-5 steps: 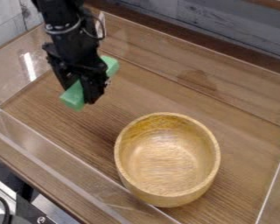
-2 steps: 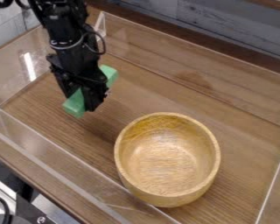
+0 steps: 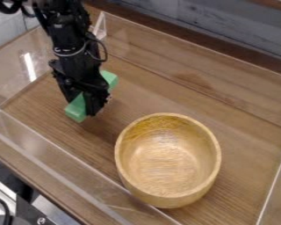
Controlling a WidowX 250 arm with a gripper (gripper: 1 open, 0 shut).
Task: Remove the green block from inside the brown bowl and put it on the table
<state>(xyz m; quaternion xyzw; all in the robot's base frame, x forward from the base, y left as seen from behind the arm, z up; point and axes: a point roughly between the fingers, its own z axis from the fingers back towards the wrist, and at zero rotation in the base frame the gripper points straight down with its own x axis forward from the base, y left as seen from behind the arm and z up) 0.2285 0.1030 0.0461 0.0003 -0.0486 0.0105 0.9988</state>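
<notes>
Lower than a second ago, your gripper [image 3: 84, 104] has carried the green block [image 3: 89, 97] down toward the table [image 3: 202, 88], and the pair now sits a little further toward the near side. You can see the black fingers clamped together on the block, one on each side, with the gripper pointing straight down.

Much of the block is hidden from you. Its middle is covered by the fingers, so only a green end by the upper right of the gripper and a green corner at the lower left show. That lower corner looks to be at or very near the tabletop, but you cannot tell whether it actually touches the wood, since the fingers and their shadow cover the contact point.

The brown bowl [image 3: 168, 158] stands upright toward the near-right part of the table, clearly apart from the block, and it has not shifted since the earlier frame. Its inside shows only bare wood grain.

Your arm runs up out of the top left of the view, so its upper links are cut off. Clear acrylic walls [image 3: 61, 185] line the table's edges; reflections on the near one blur what lies behind it.
</notes>
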